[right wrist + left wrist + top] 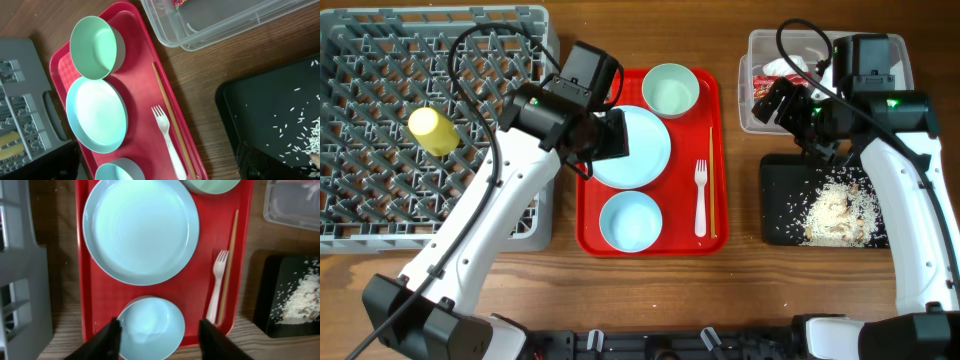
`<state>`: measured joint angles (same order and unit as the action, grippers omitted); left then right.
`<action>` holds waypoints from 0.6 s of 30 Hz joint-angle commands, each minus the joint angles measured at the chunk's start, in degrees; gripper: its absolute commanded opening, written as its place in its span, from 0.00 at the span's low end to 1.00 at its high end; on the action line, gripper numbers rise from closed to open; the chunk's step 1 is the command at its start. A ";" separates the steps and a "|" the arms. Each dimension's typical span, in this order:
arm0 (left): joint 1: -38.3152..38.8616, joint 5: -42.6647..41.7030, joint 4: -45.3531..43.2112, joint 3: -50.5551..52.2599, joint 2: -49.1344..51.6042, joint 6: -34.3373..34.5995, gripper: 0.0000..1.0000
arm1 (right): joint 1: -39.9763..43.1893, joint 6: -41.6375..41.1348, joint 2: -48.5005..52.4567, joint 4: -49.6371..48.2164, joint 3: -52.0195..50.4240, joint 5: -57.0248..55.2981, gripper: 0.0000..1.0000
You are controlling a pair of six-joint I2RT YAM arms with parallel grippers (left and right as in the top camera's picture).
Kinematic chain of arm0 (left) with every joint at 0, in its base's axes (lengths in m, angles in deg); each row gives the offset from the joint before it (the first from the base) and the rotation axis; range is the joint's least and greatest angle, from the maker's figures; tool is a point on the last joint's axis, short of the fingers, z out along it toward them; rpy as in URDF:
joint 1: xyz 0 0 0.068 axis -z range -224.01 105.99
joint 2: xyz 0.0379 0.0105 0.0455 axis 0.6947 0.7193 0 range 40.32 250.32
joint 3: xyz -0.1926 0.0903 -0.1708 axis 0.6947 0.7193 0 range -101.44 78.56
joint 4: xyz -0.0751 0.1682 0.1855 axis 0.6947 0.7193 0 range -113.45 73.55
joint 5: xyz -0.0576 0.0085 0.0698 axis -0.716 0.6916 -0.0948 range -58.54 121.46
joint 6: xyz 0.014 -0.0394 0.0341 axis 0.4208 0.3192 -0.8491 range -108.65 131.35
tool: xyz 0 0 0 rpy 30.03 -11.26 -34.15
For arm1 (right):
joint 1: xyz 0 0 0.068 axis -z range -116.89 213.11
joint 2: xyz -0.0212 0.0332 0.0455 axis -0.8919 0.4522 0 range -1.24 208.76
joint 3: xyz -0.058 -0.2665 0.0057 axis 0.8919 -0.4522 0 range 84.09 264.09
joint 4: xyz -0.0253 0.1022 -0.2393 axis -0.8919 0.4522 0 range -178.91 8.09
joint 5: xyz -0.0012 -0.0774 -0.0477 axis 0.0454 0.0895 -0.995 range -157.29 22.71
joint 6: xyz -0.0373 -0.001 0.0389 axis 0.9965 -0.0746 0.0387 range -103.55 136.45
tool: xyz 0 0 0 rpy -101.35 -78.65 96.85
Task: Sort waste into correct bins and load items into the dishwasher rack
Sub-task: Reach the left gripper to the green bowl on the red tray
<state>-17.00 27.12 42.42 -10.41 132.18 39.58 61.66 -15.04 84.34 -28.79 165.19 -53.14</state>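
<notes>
While the left gripper [159, 324] hovers with fingers spread, framing the blue bowl [630, 222] at the near end of the red tray [685, 140], it should drop squarely, pinch one wall and lift level. The right gripper [775, 103] hangs released, far right.

- Setting: robot-manipulation lab bench, staged as a dish-clearing station.
- Evidence: left arm [470, 230] and right arm [910, 200] at a wooden tabletop [740, 290]; grey dishwasher rack [380, 120]; red tray [590, 235] of tableware.
</notes>
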 commanded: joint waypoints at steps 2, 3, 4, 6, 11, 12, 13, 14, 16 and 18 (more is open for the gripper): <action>1.09 -0.63 3.52 0.02 1.38 0.79 0.44 | -0.07 -0.46 -0.39 -0.11 1.01 0.55 1.00; 1.51 -0.79 3.80 0.39 1.57 0.81 0.45 | -0.07 -0.46 -0.39 -0.11 1.01 0.55 1.00; 2.16 -0.74 3.56 1.25 1.62 0.79 0.45 | -0.07 -0.44 -0.39 -0.11 1.01 0.55 1.00; 2.89 -0.74 1.88 2.95 1.70 0.81 0.47 | -0.07 -0.44 -0.39 -0.11 1.01 0.55 1.00; 3.10 1.01 -9.66 8.24 1.70 0.76 0.44 | -0.07 -0.44 -0.42 -0.11 1.01 0.55 1.00; 3.10 1.66 -13.16 9.35 1.70 0.76 0.42 | -0.07 -0.44 -0.42 -0.11 1.01 0.55 1.00; 3.10 1.62 -17.73 10.99 1.70 0.79 0.45 | -0.07 -0.44 -0.42 -0.11 1.01 0.55 1.00; 3.13 1.25 -20.61 12.13 1.73 0.85 0.51 | -0.07 -0.46 -0.39 -0.11 1.01 0.55 1.00; 3.39 -0.87 -25.86 14.43 2.08 -0.13 0.59 | -0.07 -0.44 -0.39 -0.11 1.01 0.55 1.00; 4.63 -4.85 -31.30 16.57 4.09 -6.97 0.62 | -0.07 -0.46 -0.42 -0.11 1.01 0.55 1.00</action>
<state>-13.88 26.66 15.25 3.38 133.84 39.66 61.66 -15.02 84.34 -28.83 165.19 -53.14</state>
